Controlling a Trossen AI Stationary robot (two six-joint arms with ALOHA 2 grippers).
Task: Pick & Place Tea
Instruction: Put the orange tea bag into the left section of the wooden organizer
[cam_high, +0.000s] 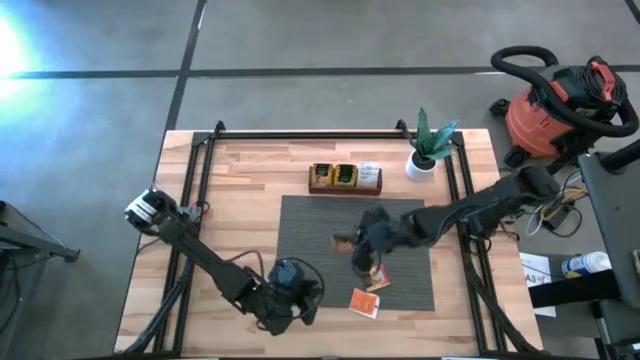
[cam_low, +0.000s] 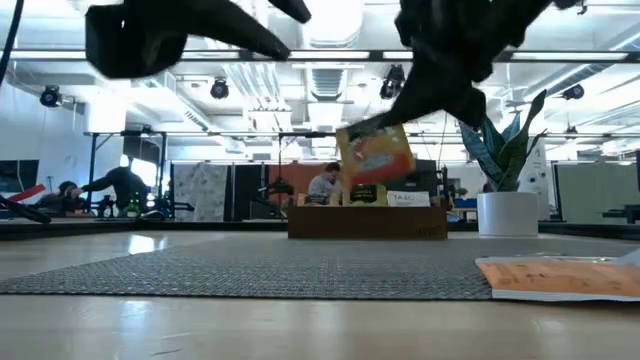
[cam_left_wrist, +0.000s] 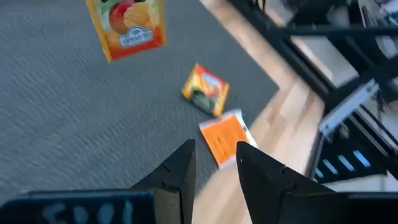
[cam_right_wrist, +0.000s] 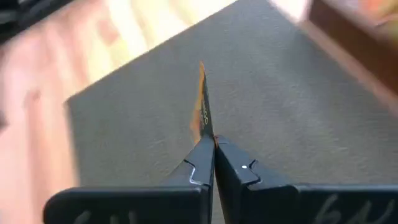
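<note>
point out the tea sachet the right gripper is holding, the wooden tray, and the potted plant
held tea sachet (cam_low: 376, 155), low view, middle of its orange face.
wooden tray (cam_high: 344, 187), high view, its near wall.
potted plant (cam_high: 421, 166), high view, its white pot.

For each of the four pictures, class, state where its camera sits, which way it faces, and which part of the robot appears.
High: overhead, facing down; both arms, grey mat.
Low: at tabletop height, facing level; arms overhead, lifted sachet.
Left wrist: behind the open left gripper, facing the mat.
Right wrist: behind the right gripper, shut on the lifted sachet.
Shared: the lifted sachet appears in the low and both wrist views.
</note>
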